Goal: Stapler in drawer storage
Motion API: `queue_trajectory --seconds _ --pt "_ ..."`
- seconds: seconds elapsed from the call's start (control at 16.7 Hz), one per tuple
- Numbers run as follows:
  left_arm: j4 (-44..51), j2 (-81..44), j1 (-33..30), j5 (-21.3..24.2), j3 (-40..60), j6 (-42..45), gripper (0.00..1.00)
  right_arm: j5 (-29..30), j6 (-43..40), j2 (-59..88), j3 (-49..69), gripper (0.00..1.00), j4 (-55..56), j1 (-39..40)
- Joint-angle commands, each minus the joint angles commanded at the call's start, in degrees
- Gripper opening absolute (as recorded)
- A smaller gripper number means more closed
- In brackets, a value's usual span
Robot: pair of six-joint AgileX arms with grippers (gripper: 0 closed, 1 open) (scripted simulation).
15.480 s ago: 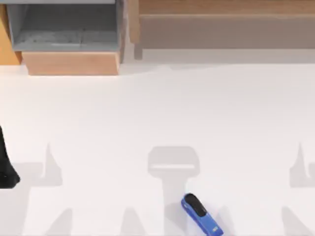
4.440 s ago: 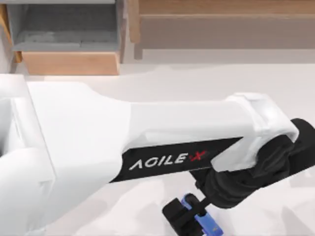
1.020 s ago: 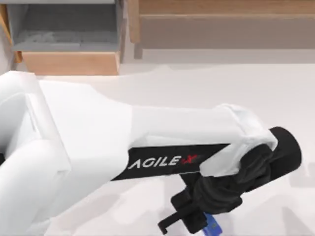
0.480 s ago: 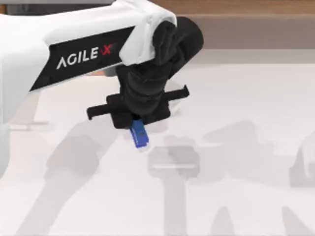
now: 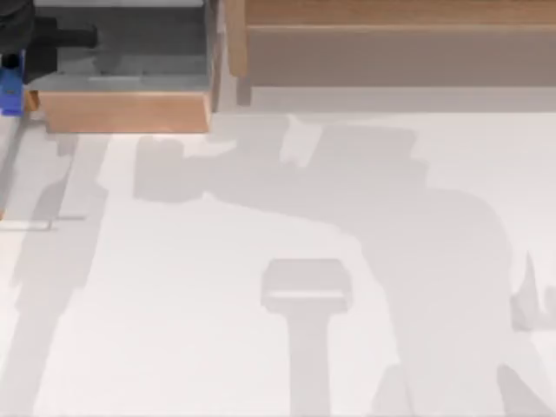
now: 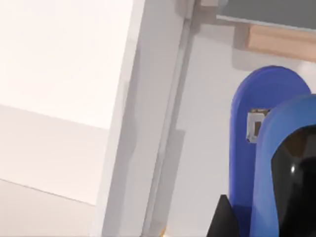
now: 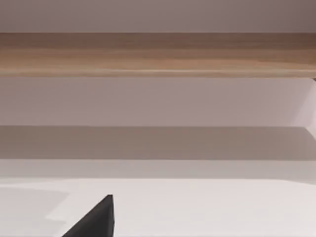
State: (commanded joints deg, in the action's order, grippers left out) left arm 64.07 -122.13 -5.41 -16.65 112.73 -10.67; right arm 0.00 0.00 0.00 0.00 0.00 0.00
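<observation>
While our left gripper (image 5: 19, 42) grasps the stapler (image 5: 10, 87) at the frame's upper left, beside the drawer (image 5: 122, 111), we judge the carry nearly done; next we should shift further left over the white drawer and release. Our right gripper's state is unclear.

White table (image 5: 287, 347), long wooden unit (image 5: 391, 43) with brownish-grey panel along its far edge

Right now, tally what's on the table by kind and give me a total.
Stapler, blue, held by the left hand at the table's far left: 1
Drawer, open, tan front: 1
Wooden unit, long, along the back: 1
Total: 3
</observation>
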Motion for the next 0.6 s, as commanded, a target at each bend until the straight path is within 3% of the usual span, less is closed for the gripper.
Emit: queue_trajectory --seconds 0.3,0.6 --pt "-5.24 -4.44 18.42 9.39 5.54 21.83 0.00 0.00 0.00 0.00 0.00 1.00 0.00 0.00" --pt "-6.48 -12.34 25.76 20.63 2.61 31.79 0.00 0.00 0.00 0.00 0.00 1.00 0.00 0.00"
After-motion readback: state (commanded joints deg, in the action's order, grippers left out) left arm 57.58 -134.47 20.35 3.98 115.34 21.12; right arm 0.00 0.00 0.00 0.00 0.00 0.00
